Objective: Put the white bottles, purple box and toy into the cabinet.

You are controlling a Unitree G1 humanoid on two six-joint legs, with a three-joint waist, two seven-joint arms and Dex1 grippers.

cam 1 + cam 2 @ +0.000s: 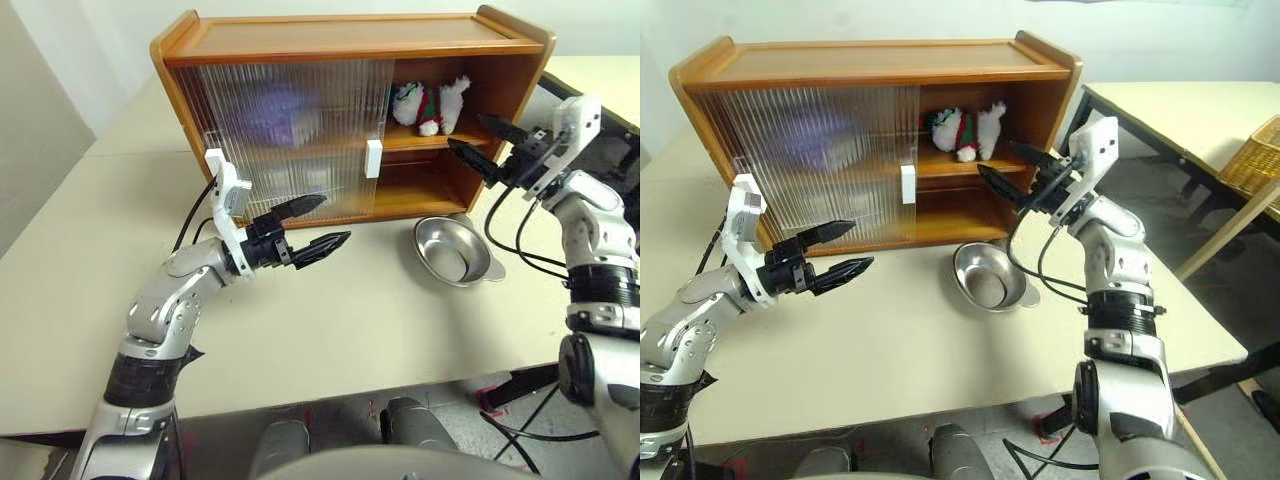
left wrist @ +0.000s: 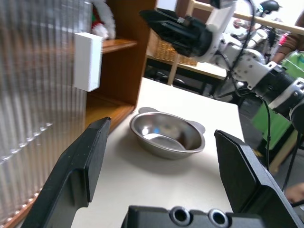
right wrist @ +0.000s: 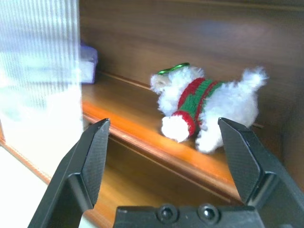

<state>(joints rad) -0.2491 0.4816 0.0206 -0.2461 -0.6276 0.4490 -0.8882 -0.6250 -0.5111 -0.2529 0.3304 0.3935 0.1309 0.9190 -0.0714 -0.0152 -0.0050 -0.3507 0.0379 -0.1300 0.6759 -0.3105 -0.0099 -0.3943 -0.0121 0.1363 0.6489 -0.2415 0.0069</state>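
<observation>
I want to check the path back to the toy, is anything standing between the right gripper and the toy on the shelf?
Nothing visible is in the way. The toy lies on the upper shelf in the open right part of the cabinet, and the right gripper, fingers apart, faces it with only open air between them. The sliding door sits off to the side.

Head eyes overlook cabinet point(image 1: 350, 60); wrist views sit close, perhaps sharing it

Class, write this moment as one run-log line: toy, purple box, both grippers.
toy: on cabinet upper shelf | purple box: behind ribbed door | left gripper: open, empty | right gripper: open, empty, facing toy
</observation>
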